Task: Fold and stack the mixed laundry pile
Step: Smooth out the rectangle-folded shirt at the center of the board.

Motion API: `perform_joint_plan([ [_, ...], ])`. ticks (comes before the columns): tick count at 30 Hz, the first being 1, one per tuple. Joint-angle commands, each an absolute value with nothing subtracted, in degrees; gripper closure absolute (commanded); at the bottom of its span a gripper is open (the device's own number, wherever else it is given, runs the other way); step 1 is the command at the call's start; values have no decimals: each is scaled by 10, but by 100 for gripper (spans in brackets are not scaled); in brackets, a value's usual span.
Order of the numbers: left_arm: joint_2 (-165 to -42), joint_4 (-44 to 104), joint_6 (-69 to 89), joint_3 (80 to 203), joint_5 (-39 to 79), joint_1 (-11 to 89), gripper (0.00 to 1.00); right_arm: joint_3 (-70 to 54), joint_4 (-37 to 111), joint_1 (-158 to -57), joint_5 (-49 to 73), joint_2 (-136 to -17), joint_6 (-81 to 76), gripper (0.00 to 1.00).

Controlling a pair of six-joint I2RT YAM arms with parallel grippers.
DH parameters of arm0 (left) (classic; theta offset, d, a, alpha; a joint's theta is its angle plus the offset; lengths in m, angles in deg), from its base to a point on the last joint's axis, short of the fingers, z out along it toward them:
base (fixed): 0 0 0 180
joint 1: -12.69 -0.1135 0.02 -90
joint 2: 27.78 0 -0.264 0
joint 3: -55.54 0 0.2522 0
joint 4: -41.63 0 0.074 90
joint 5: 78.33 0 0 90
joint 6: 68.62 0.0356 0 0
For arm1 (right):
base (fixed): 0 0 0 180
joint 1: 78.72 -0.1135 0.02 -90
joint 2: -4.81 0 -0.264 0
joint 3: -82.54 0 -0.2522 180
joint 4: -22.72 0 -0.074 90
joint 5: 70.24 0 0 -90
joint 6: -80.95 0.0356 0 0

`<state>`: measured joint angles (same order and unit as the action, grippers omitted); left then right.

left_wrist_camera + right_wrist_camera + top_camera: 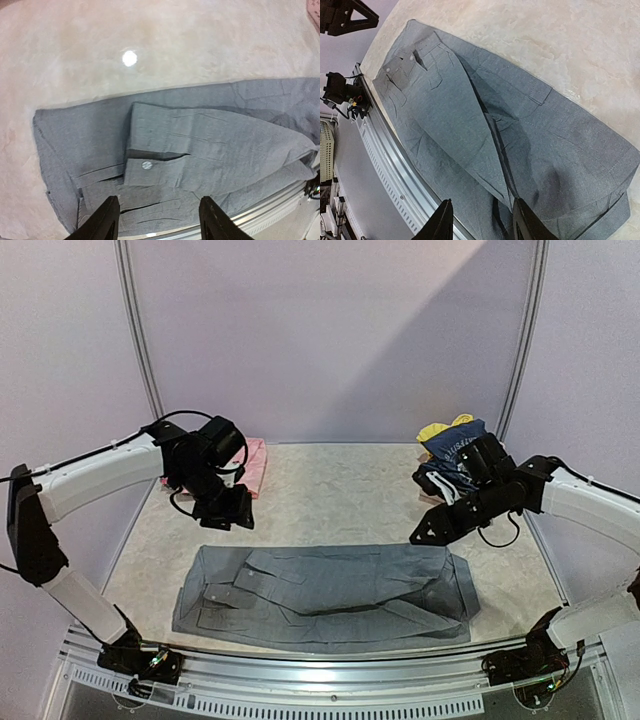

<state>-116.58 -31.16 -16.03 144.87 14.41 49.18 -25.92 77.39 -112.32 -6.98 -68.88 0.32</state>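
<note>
So the grey collared button shirt (325, 595) lies flat along the near edge of the tabletop (340, 490), long way across, with its sleeves laid in over the body and a buttoned cuff (146, 165) showing toward the left end. Some other laundry, a navy top (452, 446) with a yellow piece (438, 429) poking out behind it, sits heaped at the far right corner, well apart from the shirt

The left claw (228, 512) hovers above the shirt's left end, fingers spread with nothing between them. The right claw (428, 532) hangs over the right end, spread and empty too

Handling-wise it looks like thin woven cloth: light, floppy, zero stiffness. My guess is it'll droop from wherever it gets pinched, and the loose sleeve layers could slip out of place. I'd grab the two corners of one short end, one claw each, biting through every layer, then carry that end over. The tabletop looks smooth, so the fabric may drag along instead of folding
</note>
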Motion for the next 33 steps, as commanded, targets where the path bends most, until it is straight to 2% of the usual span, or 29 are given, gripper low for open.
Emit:
perform_joint_plan([
  [1,-1213,-263,-91,1481,171,539,47,-268,749,-1152,-80,-692,-16,59],
  [13,-1371,-255,-9,1573,234,594,55,-285,746,-1186,-45,-759,-31,64],
  [25,-1417,-227,32,1549,229,595,56,-320,745,-1186,-30,-829,-16,66],
  [33,-1449,-235,33,1534,193,595,60,-293,766,-1186,2,-921,6,66],
])
